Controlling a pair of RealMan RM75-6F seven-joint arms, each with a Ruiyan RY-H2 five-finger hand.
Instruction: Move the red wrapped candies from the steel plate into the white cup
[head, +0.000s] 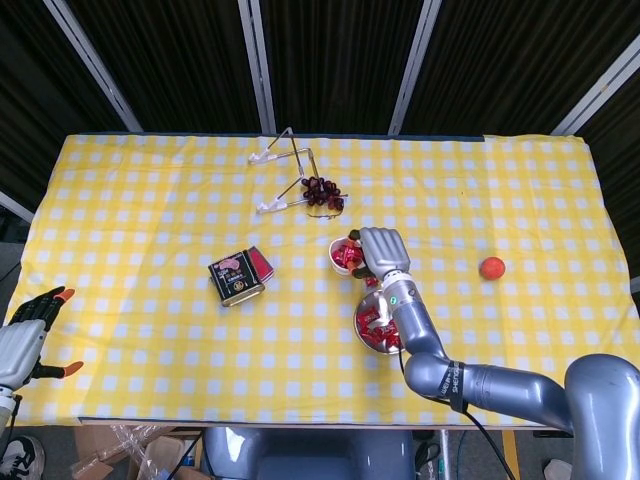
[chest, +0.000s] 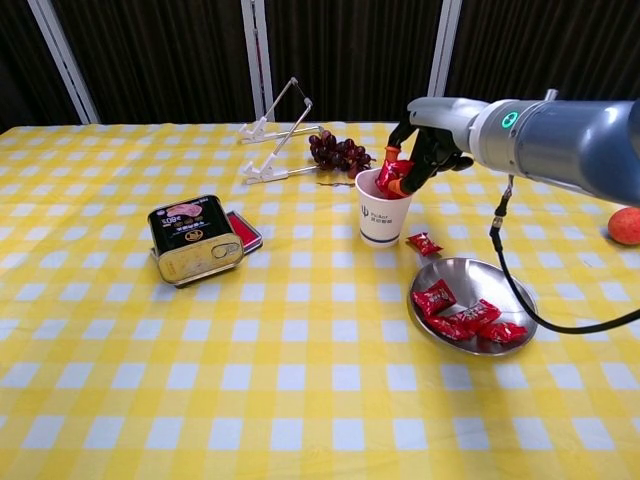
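Observation:
The white cup (chest: 382, 217) (head: 342, 256) stands mid-table with red candies showing at its mouth. My right hand (chest: 428, 152) (head: 380, 250) hovers at the cup's rim and pinches a red wrapped candy (chest: 391, 177) right over the opening. The steel plate (chest: 490, 277) (head: 366, 336) lies to the cup's right in the chest view, with several red candies (chest: 458, 312) in it. One loose candy (chest: 423, 242) lies on the cloth between cup and plate. My left hand (head: 30, 330) hovers open at the table's near left edge, far from everything.
A tin can (chest: 194, 238) with a red lid beside it sits left of the cup. Dark grapes (chest: 340, 153) and a clear folding stand (chest: 275, 135) lie behind the cup. An orange fruit (chest: 625, 225) sits far right. The yellow checked cloth covers the table.

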